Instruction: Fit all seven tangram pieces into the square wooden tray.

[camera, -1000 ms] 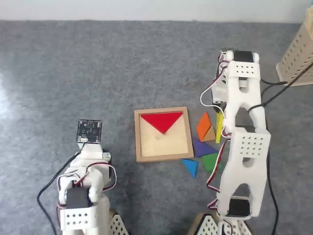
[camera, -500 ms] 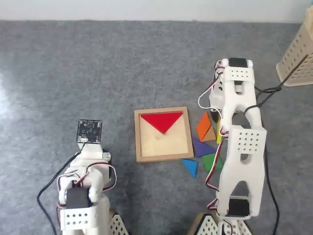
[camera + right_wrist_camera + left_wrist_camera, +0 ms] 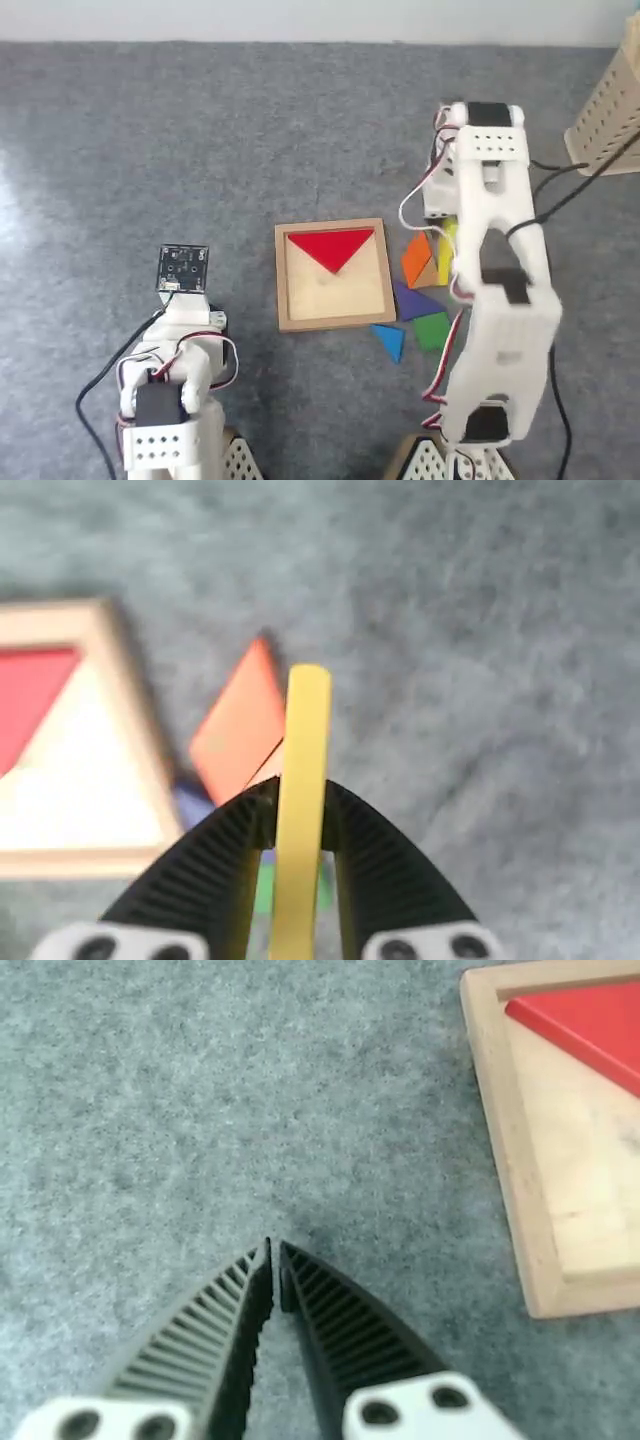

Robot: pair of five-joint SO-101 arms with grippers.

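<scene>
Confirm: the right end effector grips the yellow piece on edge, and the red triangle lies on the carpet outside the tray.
Wrong on the red triangle: it lies inside the tray, per the high view. The right end effector does grip the yellow piece on edge.

Pale bare-wood tray [image 3: 330, 322] on rough grey carpet [image 3: 150, 130] — smooth matt yellow piece [image 3: 300, 780], ribbed black plastic fingers [image 3: 225, 855]
</scene>
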